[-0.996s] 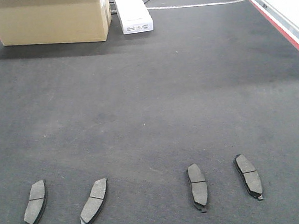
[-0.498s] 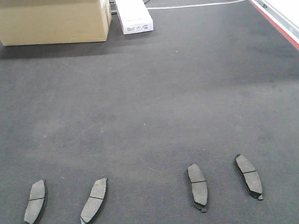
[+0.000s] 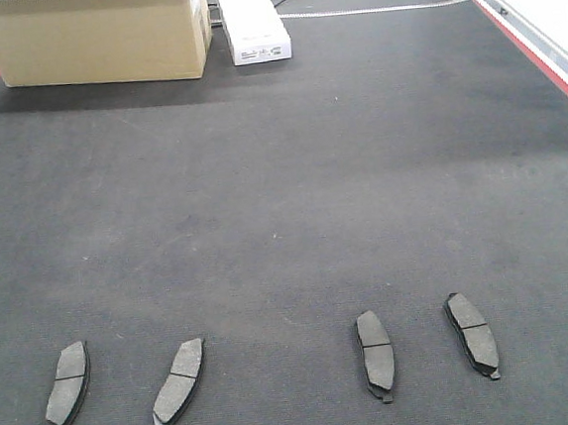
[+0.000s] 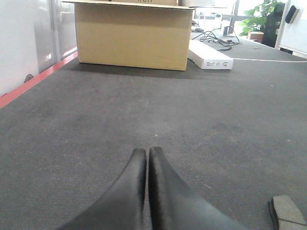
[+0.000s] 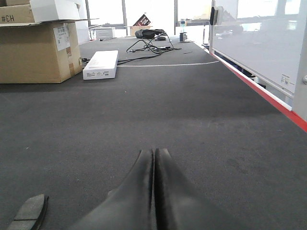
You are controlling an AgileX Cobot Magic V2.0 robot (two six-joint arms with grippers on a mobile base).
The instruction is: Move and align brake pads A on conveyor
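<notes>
Across the near end of the conveyor [image 3: 281, 173], four brake pads A [image 3: 376, 355] lie in a loose row. Left pincer [image 4: 147, 153] and right pincer [image 5: 154, 154] are both clenched, empty.

brake pad [image 4: 288, 211] cut by left wrist frame edge, cardboard box [image 3: 99, 35] top cropped

Four brake pads A lie flat on the conveyor [image 3: 282, 193], in a loose row near its front edge. Far-left pad [image 3: 67, 387] and second pad [image 3: 179, 385] both lean right at the top. Third pad [image 3: 375, 355] sits nearly straight; far-right pad [image 3: 472, 334] leans left. All dark grey, mid-groove visible. Wider gap between second and third. Belt matte dark, red side rails.
</notes>
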